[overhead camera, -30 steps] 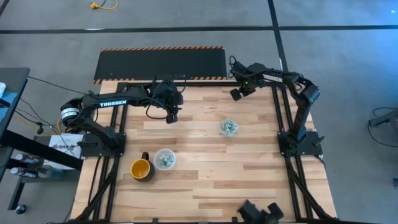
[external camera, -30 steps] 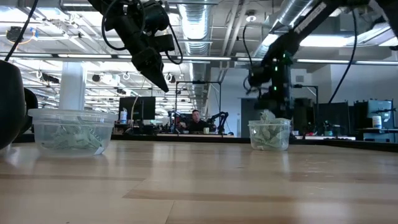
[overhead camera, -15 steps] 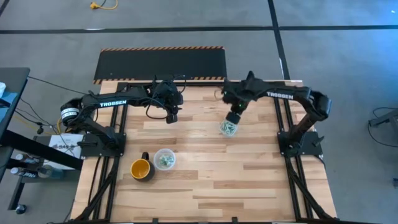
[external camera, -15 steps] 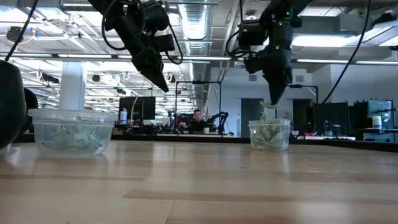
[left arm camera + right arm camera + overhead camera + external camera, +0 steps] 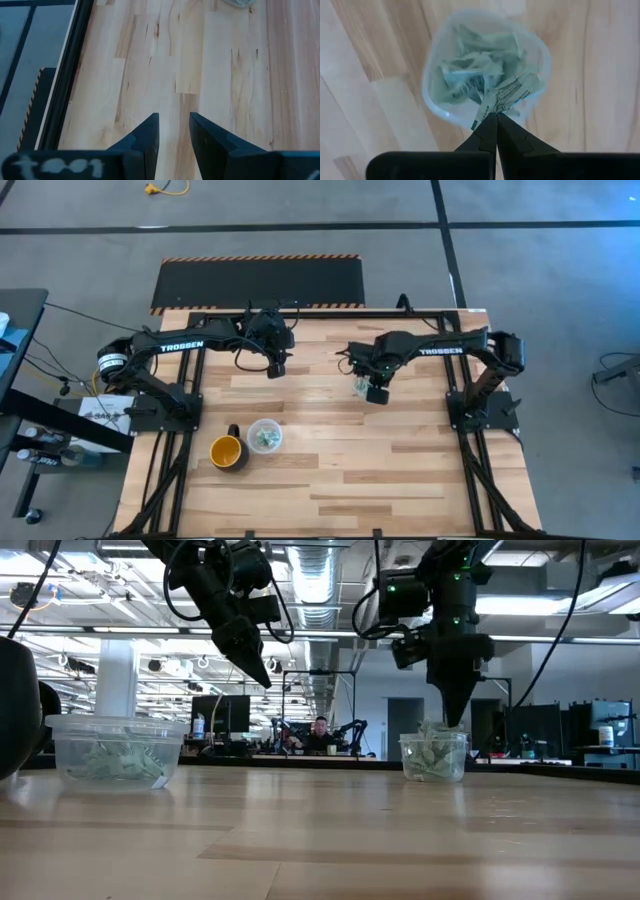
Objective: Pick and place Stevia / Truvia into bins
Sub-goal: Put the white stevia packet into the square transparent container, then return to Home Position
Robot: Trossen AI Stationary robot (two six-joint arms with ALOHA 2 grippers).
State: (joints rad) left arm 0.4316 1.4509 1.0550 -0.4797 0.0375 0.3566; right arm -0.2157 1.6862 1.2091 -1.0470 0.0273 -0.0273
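Right hand (image 5: 495, 116) points straight down, fingers pressed together; left hand (image 5: 173, 131) hangs raised, fingers slightly parted

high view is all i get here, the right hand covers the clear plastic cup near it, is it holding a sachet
Observer: Yes. In the right wrist view the right hand is shut on a pale green and white paper sachet, pinched at one corner.
Operator: is the sachet inside the cup or off to the side
Observer: Over the round clear plastic cup; the sachet lies across the other sachets heaped inside it.
Operator: and the left hand, anything in it
Observer: Nothing. The left wrist view shows the left hand with a gap between its fingers and only bare wooden table beyond them.
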